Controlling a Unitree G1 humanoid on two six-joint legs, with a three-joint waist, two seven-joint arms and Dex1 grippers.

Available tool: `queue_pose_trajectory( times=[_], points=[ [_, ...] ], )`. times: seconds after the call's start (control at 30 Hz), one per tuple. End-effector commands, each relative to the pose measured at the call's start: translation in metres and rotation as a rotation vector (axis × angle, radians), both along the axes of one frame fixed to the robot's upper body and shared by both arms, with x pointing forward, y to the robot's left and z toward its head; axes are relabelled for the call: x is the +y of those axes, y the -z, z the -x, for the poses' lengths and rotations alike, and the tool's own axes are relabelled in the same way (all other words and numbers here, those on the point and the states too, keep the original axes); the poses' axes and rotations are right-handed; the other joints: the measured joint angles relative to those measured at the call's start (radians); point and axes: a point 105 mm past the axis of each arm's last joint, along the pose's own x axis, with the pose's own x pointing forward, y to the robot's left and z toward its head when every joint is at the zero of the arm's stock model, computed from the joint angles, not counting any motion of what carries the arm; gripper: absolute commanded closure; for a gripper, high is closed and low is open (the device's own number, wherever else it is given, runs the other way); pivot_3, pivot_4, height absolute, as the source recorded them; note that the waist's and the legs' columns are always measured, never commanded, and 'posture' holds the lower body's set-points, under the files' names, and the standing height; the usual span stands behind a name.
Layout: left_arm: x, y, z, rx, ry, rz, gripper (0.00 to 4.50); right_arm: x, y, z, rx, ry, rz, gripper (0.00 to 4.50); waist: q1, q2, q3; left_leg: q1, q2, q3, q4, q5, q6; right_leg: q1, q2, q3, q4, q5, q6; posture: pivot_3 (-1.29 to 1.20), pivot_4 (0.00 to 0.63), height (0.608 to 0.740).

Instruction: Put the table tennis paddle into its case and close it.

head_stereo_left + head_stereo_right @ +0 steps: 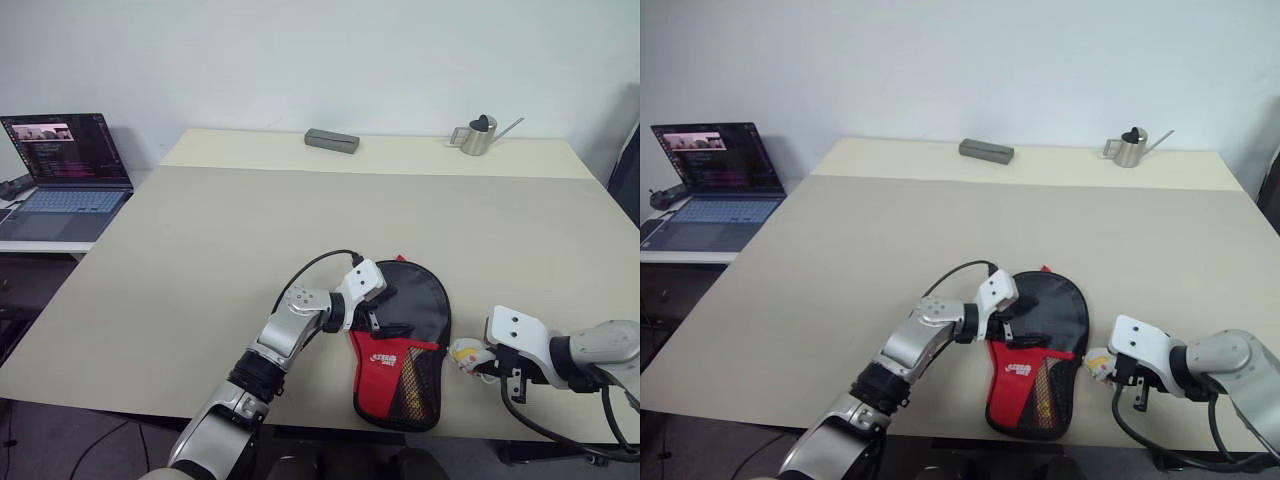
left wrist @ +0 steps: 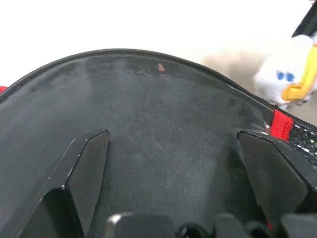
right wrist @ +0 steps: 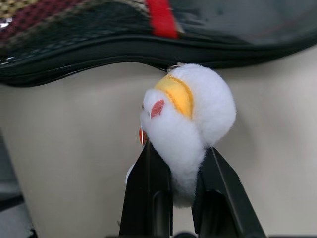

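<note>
Case (image 1: 405,345) flat on tabletop (image 1: 200,260), beneath spread fingers of left end effector (image 1: 378,305). Right end effector (image 3: 172,171) beside case's edge, pinching duck charm (image 3: 190,119). Farther off: grey box (image 1: 332,140), watering can (image 1: 478,135).

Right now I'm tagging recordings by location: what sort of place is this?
Probably an office or lab: a plain beige table against a bare white wall, an open laptop on a side desk, cables on the floor.

Glossy black case (image 1: 415,300), fluffy plush duck charm (image 3: 190,116).
</note>
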Motion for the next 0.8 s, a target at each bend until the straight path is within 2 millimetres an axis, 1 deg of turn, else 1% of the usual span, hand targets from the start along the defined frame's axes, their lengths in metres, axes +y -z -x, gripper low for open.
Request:
queue_pose_trajectory(
  times=[0.03,0.17,0.23,0.33,0.5,0.8],
  points=[
    [-0.002,0.020,0.007,0.062,0.015,-0.050,0.00,0.006,-0.002,0.013,0.019,-0.103,0.027,4.42,0.001,0.000,0.000,0.000,0.000,0.000,0.000,0.000,0.000,0.000,0.000,0.000,0.000,0.000,0.000,0.00,0.150,0.740],
    [-0.004,0.019,0.008,0.063,0.021,-0.049,0.00,0.015,0.000,0.029,0.045,-0.223,0.038,4.42,0.002,0.000,0.000,-0.001,-0.002,-0.001,0.000,-0.001,0.002,0.001,-0.002,-0.001,-0.003,0.000,0.000,0.00,0.150,0.740],
    [-0.006,0.019,0.008,0.063,0.023,-0.047,0.00,0.019,0.001,0.040,0.075,-0.293,0.039,4.43,0.002,0.001,0.000,-0.001,-0.002,-0.001,0.000,-0.002,0.002,0.003,-0.002,-0.003,-0.006,0.001,0.000,0.00,0.150,0.740],
    [-0.007,0.018,0.008,0.062,0.024,-0.045,0.00,0.023,0.003,0.053,0.111,-0.365,0.038,4.43,0.002,0.000,0.000,-0.003,-0.002,-0.002,0.000,-0.002,0.002,0.004,-0.003,-0.004,-0.009,0.001,0.000,0.00,0.150,0.740],
    [-0.009,0.017,0.008,0.062,0.028,-0.043,0.00,0.026,0.004,0.066,0.135,-0.441,0.040,4.44,0.000,0.000,0.000,-0.003,-0.003,-0.001,0.001,-0.003,0.002,0.004,-0.003,-0.003,-0.009,0.001,0.000,0.00,0.150,0.740],
    [-0.014,0.016,0.008,0.064,0.029,-0.033,0.00,0.049,0.004,0.083,0.143,-0.553,0.005,4.44,0.001,0.000,0.000,-0.002,-0.003,-0.001,0.001,-0.003,0.002,0.004,-0.003,-0.003,-0.009,0.001,0.000,0.00,0.150,0.740]
  ],
)
